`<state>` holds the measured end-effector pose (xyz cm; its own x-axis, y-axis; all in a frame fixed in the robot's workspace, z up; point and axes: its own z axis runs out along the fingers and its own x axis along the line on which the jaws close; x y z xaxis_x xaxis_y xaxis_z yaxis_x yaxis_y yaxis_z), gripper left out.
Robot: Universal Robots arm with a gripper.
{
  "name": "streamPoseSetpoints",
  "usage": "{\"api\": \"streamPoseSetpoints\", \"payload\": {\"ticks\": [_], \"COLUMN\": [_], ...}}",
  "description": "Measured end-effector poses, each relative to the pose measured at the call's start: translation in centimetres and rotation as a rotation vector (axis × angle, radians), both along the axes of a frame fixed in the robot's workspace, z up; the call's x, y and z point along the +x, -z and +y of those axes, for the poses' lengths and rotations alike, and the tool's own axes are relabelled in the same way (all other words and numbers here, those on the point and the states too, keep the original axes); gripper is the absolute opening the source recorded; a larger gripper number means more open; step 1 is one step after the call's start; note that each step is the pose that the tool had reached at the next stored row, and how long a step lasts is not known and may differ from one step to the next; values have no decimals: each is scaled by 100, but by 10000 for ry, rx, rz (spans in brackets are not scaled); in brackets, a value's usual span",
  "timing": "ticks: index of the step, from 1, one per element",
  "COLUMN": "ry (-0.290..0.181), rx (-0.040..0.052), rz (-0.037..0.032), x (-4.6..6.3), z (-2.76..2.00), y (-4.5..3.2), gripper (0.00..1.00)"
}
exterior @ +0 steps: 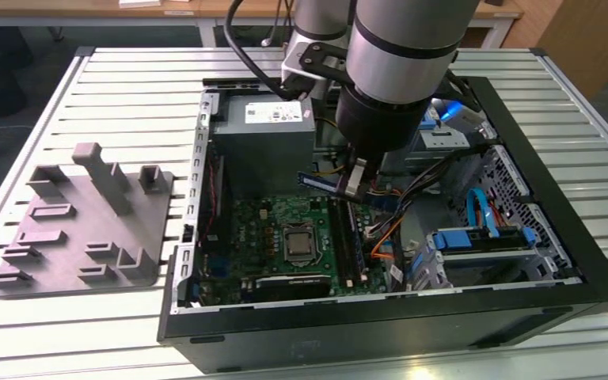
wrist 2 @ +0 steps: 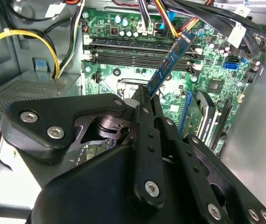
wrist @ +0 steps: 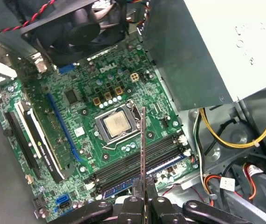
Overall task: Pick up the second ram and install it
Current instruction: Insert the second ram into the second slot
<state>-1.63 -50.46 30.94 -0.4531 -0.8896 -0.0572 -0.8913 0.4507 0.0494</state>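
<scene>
Matt black metal fingers (wrist 2: 144, 112) with bright screws; smooth bluish circuit-board second ram (wrist 2: 170, 63); green lacquered motherboard (wrist: 88, 88) with black plastic slots (wrist: 119, 169); dull grey sheet-metal power supply (wrist: 207, 51); matt black case (exterior: 389, 324); pale ribbed metal surface (exterior: 124, 87); matt grey plastic fixture (exterior: 82, 229)

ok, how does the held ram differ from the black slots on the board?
The second ram is bluish; the slots are black. The second ram is clamped in the gripper above the green board; the slots sit fixed on it. Both are long and narrow.

Held end of second ram (wrist 2: 170, 65) hidden behind fingers (wrist 2: 144, 105) (second wrist view); arm (exterior: 399, 71) cropped at edge.
</scene>
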Motion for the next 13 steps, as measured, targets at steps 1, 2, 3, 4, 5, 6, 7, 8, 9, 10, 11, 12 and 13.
{"api": "streamPoseSetpoints", "payload": {"ticks": [1,2,3,4,5,6,7,8,9,10,11,12,13], "ry": [83,167,248,333,411,485,552,617,682,749,822,888,952], "rx": [0,0,1,1,0,0,0,0,1,0,1,0,0], "rz": [0,0,0,0,0,0,0,0,0,0,0,0,0], "x": [0,0,0,0,0,0,0,0,0,0,0,0,0], "z": [0,0,0,0,0,0,0,0,0,0,0,0,0], "y": [0,0,1,2,2,2,2,3,3,3,4,4,4], "gripper": [14,14,14,14,14,14,14,14,14,14,14,14,14]}}
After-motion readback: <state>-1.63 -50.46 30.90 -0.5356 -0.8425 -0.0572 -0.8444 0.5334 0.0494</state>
